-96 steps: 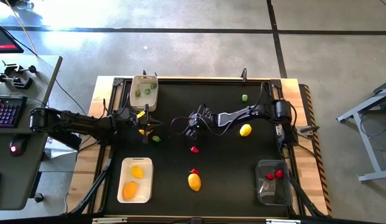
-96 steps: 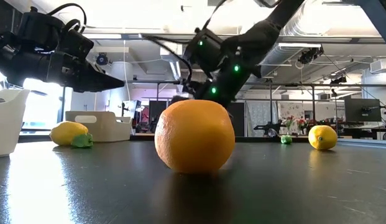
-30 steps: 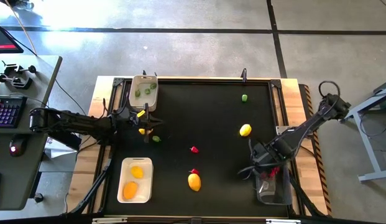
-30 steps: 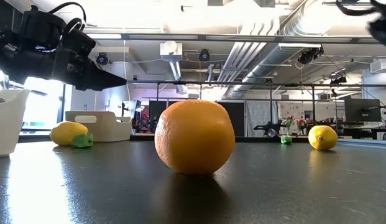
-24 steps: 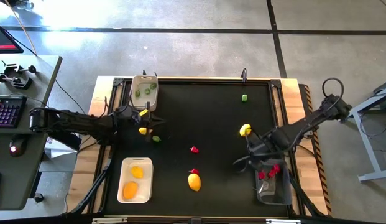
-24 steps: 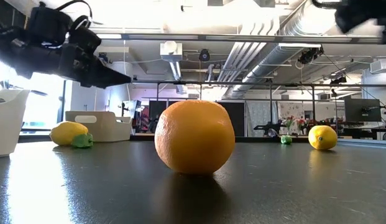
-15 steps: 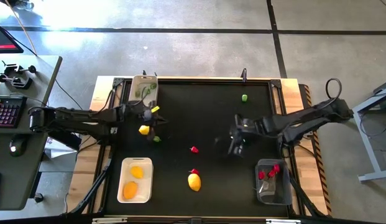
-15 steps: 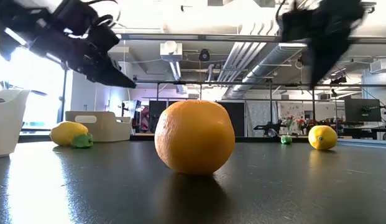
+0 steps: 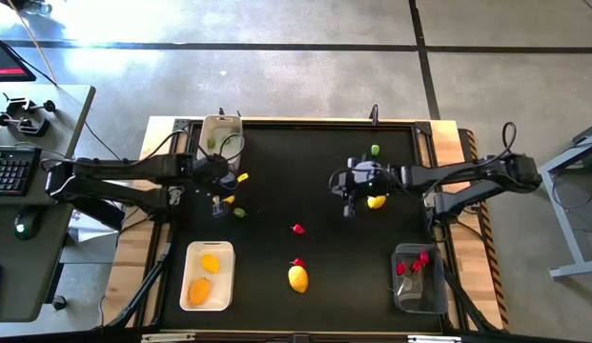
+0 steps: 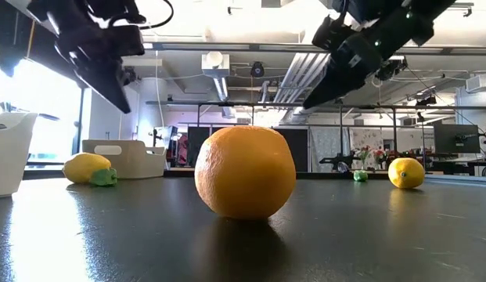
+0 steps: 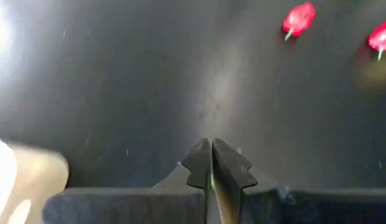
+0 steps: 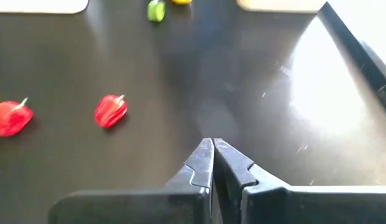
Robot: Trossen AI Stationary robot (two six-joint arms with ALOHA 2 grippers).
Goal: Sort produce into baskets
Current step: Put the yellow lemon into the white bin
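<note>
My left gripper (image 9: 217,206) is shut and empty, raised over the table's left part beside a yellow lemon (image 9: 229,199) and a green piece (image 9: 239,212). My right gripper (image 9: 347,211) is shut and empty, raised just left of another lemon (image 9: 376,201). Two red pieces (image 9: 297,229) (image 9: 297,262) and an orange-yellow fruit (image 9: 297,278) lie mid-table. A green piece (image 9: 375,150) lies at the far side. The white tray (image 9: 191,286) holds two orange-yellow fruits. The beige tub (image 9: 221,124) holds green pieces. The transparent bin (image 9: 418,295) holds red pieces.
The black mat lies between wooden strips at the table's left and right edges (image 9: 472,191). A desk with a keyboard (image 9: 10,170) stands left of the table. Bare mat shows between the two grippers and at the near right (image 9: 357,286).
My right gripper has swung from over the transparent bin toward the table's far edge and left, ending beside the lemon at mid-right. My left gripper has risen and tipped from nearly level to pointing steeply down, staying near the left lemon. Another red piece is now in the transparent bin.
</note>
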